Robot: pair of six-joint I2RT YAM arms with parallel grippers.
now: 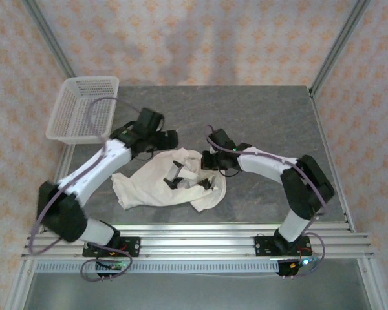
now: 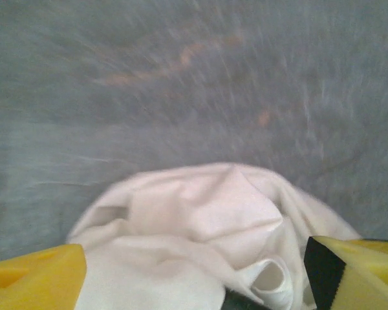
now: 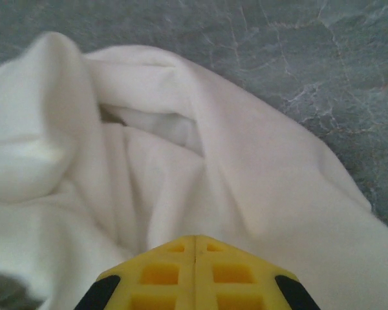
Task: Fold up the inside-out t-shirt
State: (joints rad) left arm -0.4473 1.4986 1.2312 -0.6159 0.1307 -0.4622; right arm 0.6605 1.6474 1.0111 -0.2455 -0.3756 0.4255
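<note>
The left gripper (image 2: 194, 274) hangs with jaws spread wide, the right gripper (image 3: 195, 248) pressed closed, both over the crumpled t-shirt (image 1: 156, 186) on the near middle of the grey marbled table (image 1: 265, 116); peach-patterned walls (image 1: 200, 39) surround it

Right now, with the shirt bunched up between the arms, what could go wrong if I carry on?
1. The shirt lies crumpled in overlapping layers, so a pinch may catch several and lift a bundle.
2. The right gripper is shut against the cloth, but I cannot tell whether it holds any; a pull might come away empty.
3. The left gripper is open over a rumpled fold; closing here would likely grab mid-cloth, not a hem.
</note>
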